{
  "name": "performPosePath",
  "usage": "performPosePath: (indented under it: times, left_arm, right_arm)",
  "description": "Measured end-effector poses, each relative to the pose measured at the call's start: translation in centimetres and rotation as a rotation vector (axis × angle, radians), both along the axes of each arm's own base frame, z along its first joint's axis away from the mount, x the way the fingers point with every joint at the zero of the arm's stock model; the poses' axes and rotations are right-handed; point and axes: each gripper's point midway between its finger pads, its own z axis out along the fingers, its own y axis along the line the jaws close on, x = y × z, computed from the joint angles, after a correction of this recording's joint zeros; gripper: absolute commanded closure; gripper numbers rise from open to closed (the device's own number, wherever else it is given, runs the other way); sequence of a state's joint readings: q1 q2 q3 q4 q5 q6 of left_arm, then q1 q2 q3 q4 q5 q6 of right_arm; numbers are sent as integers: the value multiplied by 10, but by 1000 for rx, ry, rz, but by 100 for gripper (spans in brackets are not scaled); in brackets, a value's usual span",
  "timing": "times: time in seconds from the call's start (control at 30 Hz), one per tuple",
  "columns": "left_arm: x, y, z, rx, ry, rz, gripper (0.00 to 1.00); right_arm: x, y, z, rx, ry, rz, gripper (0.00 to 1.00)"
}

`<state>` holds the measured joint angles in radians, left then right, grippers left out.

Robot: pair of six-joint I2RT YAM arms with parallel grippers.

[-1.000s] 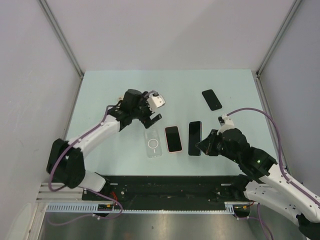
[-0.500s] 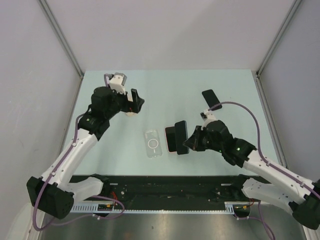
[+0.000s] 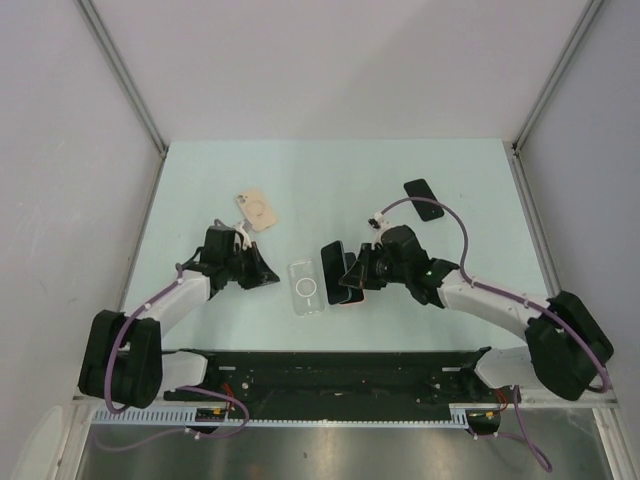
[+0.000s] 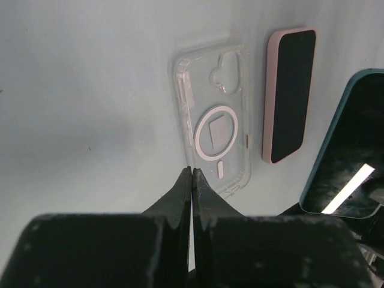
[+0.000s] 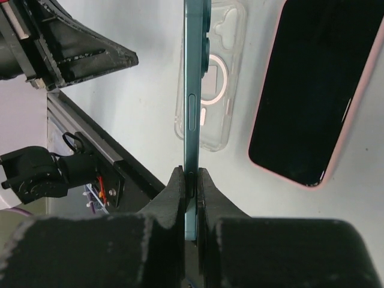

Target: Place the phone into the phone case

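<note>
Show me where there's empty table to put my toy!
Bare: far strip of the pale green table behind the beige phone case and black phone, plus between them. Crowded: near middle, with clear plastic case, pink-edged phone, teal phone, left gripper, right gripper.

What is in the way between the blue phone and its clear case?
Nothing visible. The right gripper holds the teal phone on edge by the clear case, which lies empty; the pink phone lies alongside.

Right claw (image 3: 354,273) carried the teal phone (image 3: 331,272) toward the clear case (image 3: 307,287).
</note>
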<state>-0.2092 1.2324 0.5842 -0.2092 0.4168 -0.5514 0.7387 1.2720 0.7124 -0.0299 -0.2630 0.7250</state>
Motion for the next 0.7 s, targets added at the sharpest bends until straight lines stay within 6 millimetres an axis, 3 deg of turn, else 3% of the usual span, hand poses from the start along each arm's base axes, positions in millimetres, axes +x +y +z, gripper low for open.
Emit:
performPosePath:
  times: [0.33,0.5,0.7]
  left_arm:
    - [4,-1,-33,-10,100,67,100]
    - [-3,-3,-54,6,160,81,100]
    - [-1,-18,-56,-28,155,54,100]
  right_arm:
    - [12,19,-47,13,141,35,100]
    - [13,33,-59,35,196,63,100]
    - [14,41,-68,47,238,81,100]
